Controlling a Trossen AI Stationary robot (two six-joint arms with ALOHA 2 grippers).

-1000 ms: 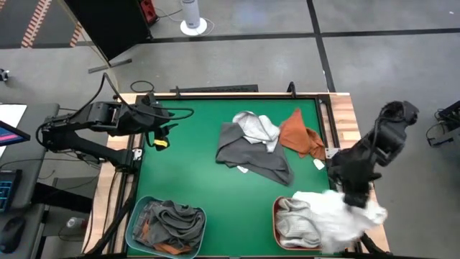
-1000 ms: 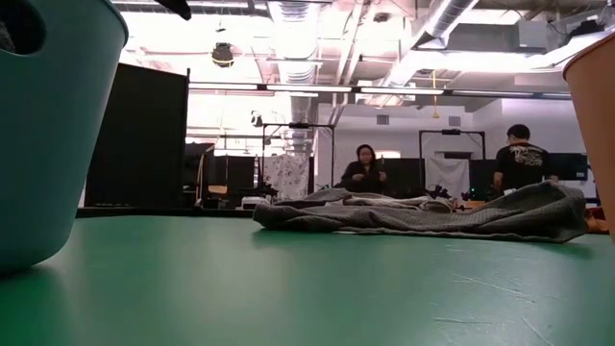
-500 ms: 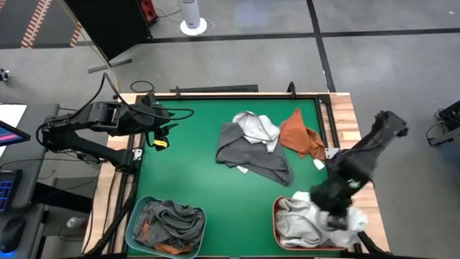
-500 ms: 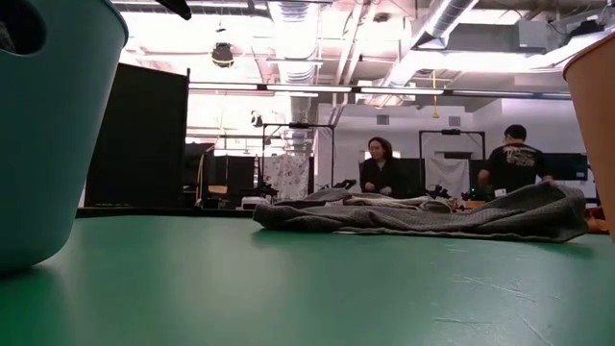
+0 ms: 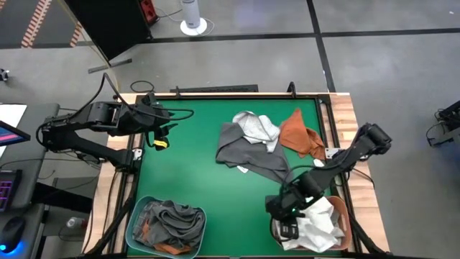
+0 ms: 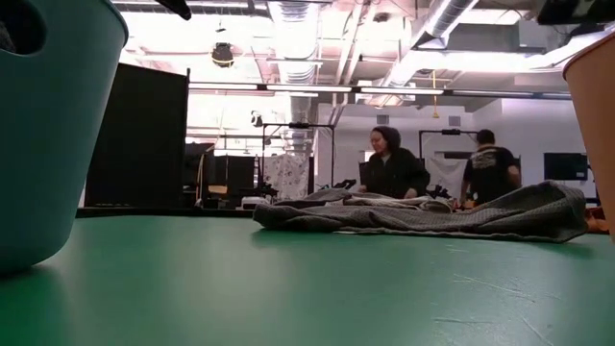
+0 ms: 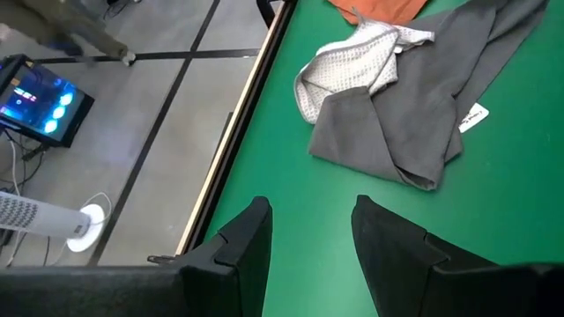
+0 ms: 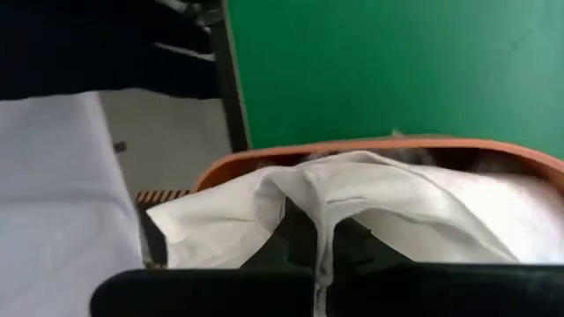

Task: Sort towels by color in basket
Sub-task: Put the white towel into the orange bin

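Right end effector (image 5: pixel 287 224) was low over the orange basket (image 5: pixel 345 216), pressed together on a white towel (image 5: pixel 316 223) to drop it with the light ones. I parked the left end effector (image 7: pixel 310 231), spread, at the surface's edge.

The desk (image 5: pixel 187 165) is green with a pale wood edge. On it lie a dark grey towel (image 5: pixel 251 155), a light grey towel (image 5: pixel 255 126) with a fine woven pattern, and a rust orange towel (image 5: pixel 298 135). The teal basket (image 5: pixel 136 216) holds dark grey cloths with a bit of orange showing. The orange basket (image 5: pixel 343 216) holds a white towel (image 5: pixel 320 223), perhaps over a grey one. Both arms are black, and the floor is grey with dark lines.
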